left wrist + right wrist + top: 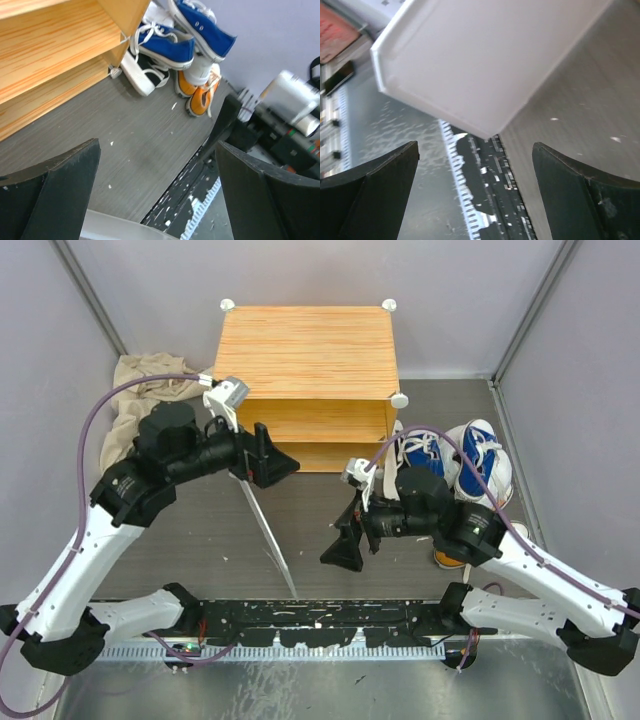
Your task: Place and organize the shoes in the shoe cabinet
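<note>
A crumpled beige cloth (135,390) lies left of the cabinet. The left gripper (278,455), fingers spread wide and empty, hangs by the hinge side of the pale grey-white door panel (268,535), which is swung out from the orange wood-grain shoe cabinet (305,350). The right gripper (342,540), equally wide and empty, sits near that door; a careless sweep could knock it shut. Blue canvas sneakers (478,460) and orange sneakers (200,97) lie heaped right of the cabinet, where loose laces might drag a neighbouring shoe.

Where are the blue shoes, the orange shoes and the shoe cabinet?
blue shoes (169,48): left wrist view, canvas side.
orange shoes (198,103): left wrist view, toe end.
shoe cabinet (305,348): top external view, wooden top.
</note>
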`<state>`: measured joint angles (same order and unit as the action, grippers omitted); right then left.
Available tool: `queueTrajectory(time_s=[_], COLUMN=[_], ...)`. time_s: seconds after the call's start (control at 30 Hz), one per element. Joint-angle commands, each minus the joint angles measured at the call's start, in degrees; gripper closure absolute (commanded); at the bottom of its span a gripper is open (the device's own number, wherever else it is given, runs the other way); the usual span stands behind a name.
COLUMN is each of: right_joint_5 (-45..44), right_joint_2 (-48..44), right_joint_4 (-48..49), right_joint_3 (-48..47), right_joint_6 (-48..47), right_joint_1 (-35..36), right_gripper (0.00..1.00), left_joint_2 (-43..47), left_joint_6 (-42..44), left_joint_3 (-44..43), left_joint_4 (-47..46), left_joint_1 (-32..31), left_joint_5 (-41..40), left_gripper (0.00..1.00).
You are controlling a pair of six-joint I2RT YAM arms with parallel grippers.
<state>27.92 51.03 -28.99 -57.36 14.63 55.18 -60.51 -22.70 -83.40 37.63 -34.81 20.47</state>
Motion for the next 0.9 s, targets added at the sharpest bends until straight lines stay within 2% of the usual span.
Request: queueTrajectory(time_s=[0.0,0.2,0.43,0.6,0.67,0.73,0.87], right_joint_5=[-17.19,-38.69,-74.25,-89.09,-91.06,-88.78,-71.70], right_joint_2=[-4.03,-6.51,-4.96,-0.73,0.69,1.16,2.27], right_joint_4=[-5.14,-13.91,-20.19,-20.04,-19.05,-15.79,-8.83], right_joint_3=[-6.29,-11.16,-14.18,-15.17,-14.72,-13.17,-7.44], right_joint_6=[-4.04,-3.34,-0.12,1.24,1.76,1.17,-0.44], right_joint_1=[0.19,0.19,0.15,-0.06,-1.09,-4.12,-17.24], right_gripper=[0.00,0.00,0.00,0.00,0.00,0.00,0.02], left_joint_2=[0.66,-0.32,0.08,2.58,3.87,5.49,8.65], left_joint_6=[6.71,11.25,14.10,15.22,15.31,15.47,16.21], left_joint_3=[0.20,2.15,5.84,6.45,6.68,6.99,7.02], left_joint_4=[2.53,6.53,7.82,8.34,8.68,8.69,8.86], left_joint_1=[-4.32,-6.47,-6.79,-6.77,-6.81,-6.84,-6.83], left_joint_5=[-11.51,-20.14,-24.91,-26.34,-26.31,-25.49,-24.22], left_gripper=[0.02,0.02,0.02,0.02,0.02,0.02,0.02])
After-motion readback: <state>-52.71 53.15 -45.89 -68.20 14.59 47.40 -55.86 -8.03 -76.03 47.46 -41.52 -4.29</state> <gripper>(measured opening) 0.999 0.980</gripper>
